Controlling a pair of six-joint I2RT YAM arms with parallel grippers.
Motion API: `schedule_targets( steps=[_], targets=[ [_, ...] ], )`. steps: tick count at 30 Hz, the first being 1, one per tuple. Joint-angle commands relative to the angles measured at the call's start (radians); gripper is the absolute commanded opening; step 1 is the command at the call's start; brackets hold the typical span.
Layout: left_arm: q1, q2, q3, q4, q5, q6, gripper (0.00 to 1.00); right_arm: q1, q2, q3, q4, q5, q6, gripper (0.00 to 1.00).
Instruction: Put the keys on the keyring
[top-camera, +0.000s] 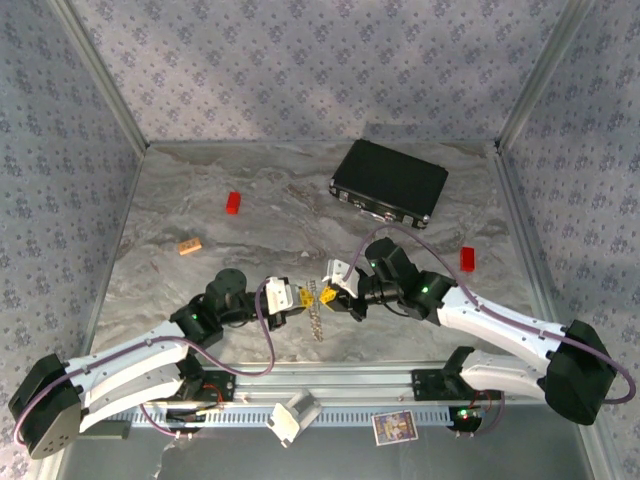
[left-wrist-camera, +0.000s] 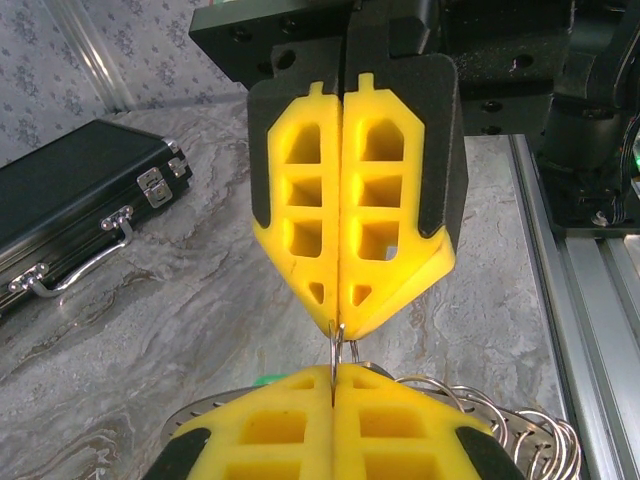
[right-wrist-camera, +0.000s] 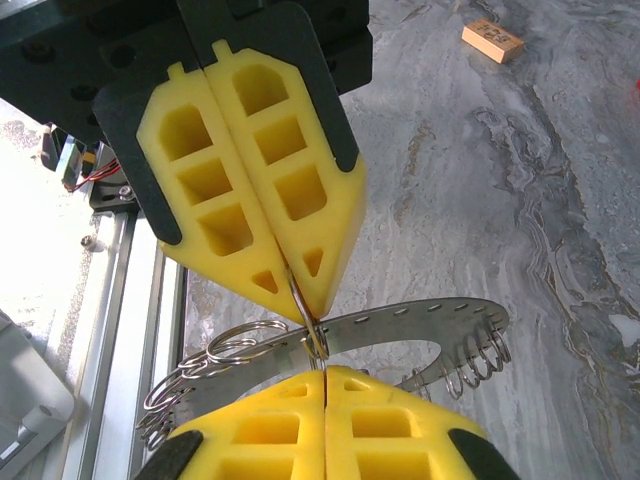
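The keyring (right-wrist-camera: 420, 318) is a flat silvery band with a row of holes, fringed with small wire rings (right-wrist-camera: 482, 352). It hangs between my two grippers well above the table (top-camera: 318, 322). My left gripper (left-wrist-camera: 335, 372) is shut on one small wire ring of it. My right gripper (right-wrist-camera: 325, 372) is shut on the same small ring from the opposite side, so the yellow fingertips almost meet tip to tip. Behind my left fingers (left-wrist-camera: 260, 425) a sliver of mint green (left-wrist-camera: 268, 380) shows, apparently the head of one of the keys, the rest of it hidden.
A black case (top-camera: 390, 183) lies at the back right. A red block (top-camera: 233, 203) and an orange-tan block (top-camera: 190, 245) lie at the left, and another red block (top-camera: 467, 259) lies at the right. An aluminium rail (top-camera: 330, 385) runs along the near edge.
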Motion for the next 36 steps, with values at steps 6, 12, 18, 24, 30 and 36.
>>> schedule_targets(
  steps=[6,12,18,24,30,36],
  targets=[
    [-0.007,0.009,0.025,0.157,0.052,-0.034,0.0,0.014,0.043,0.027,-0.012,-0.021,-0.008,0.0],
    [-0.016,0.016,0.016,0.169,0.025,-0.031,0.0,0.025,0.027,0.001,0.032,-0.013,0.013,0.05],
    [-0.015,0.018,0.004,0.159,0.03,-0.034,0.0,0.016,-0.081,-0.076,0.091,0.041,0.013,0.23],
    [-0.015,0.035,-0.008,0.204,0.051,-0.069,0.0,0.017,-0.085,-0.089,0.14,0.03,0.033,0.26],
    [-0.015,0.039,-0.022,0.242,0.068,-0.101,0.0,0.013,-0.097,-0.102,0.171,0.047,0.035,0.26],
    [-0.015,0.041,-0.039,0.277,0.07,-0.121,0.0,0.01,-0.096,-0.109,0.184,0.014,0.035,0.24]
  ],
)
